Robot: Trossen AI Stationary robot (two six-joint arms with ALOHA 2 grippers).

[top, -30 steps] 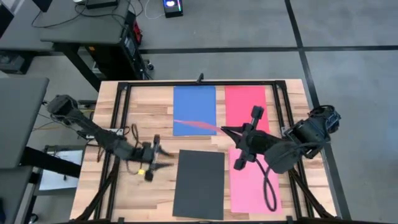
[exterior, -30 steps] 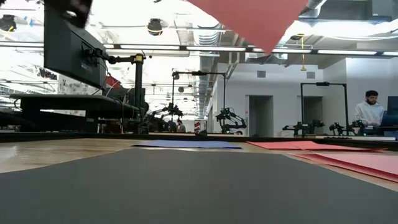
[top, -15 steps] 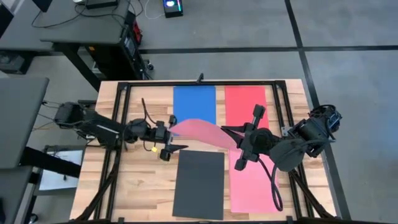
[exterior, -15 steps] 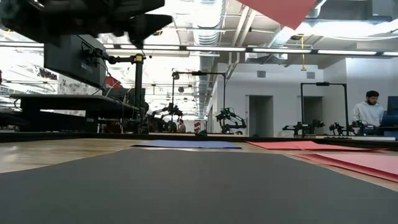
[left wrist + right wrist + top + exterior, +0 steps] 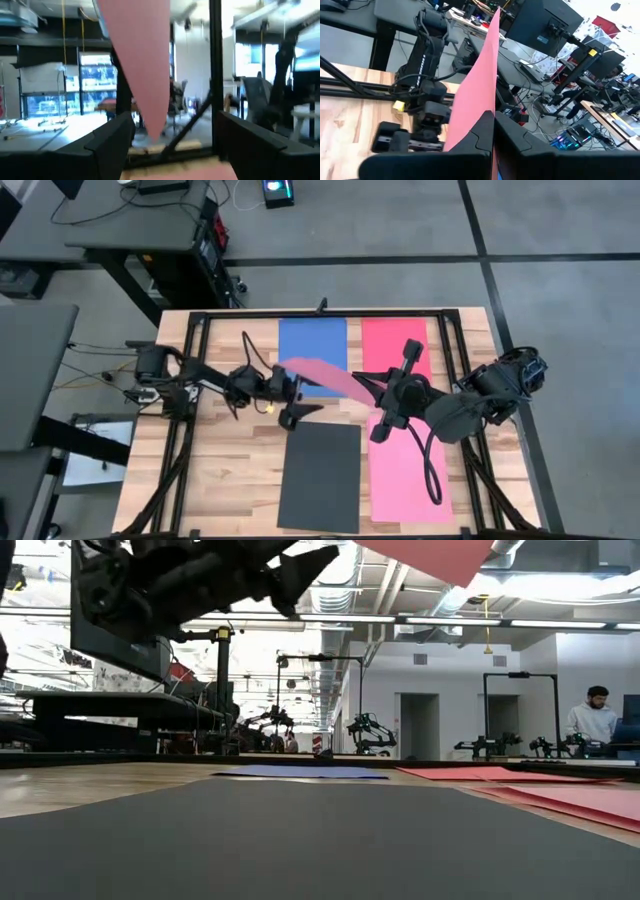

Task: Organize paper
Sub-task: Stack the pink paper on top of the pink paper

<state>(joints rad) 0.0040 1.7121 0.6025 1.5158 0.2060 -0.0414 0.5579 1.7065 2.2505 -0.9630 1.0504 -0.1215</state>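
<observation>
Sheet in the air: pink sheet (image 5: pixel 322 374), lifted above the table between the two arms, over the near edge of the blue sheet (image 5: pixel 312 352).
Right gripper (image 5: pixel 366 387): fingers clamped on one end of the pink sheet.
Left gripper (image 5: pixel 292 395): fingers spread apart at the sheet's free end, gripping nothing; the paper hangs between them in the left wrist view.
Sheets lying flat: blue sheet and red sheet (image 5: pixel 397 340) at the far side, black sheet (image 5: pixel 320 475) and a second pink sheet (image 5: pixel 404 470) nearer.
Handling, as judged: very light, thin and floppy; it bows under its own weight and would crease if pinched hard.
Where to hold: a shallow pinch at the free short edge, opposite the right gripper, so the sheet stays taut.
</observation>
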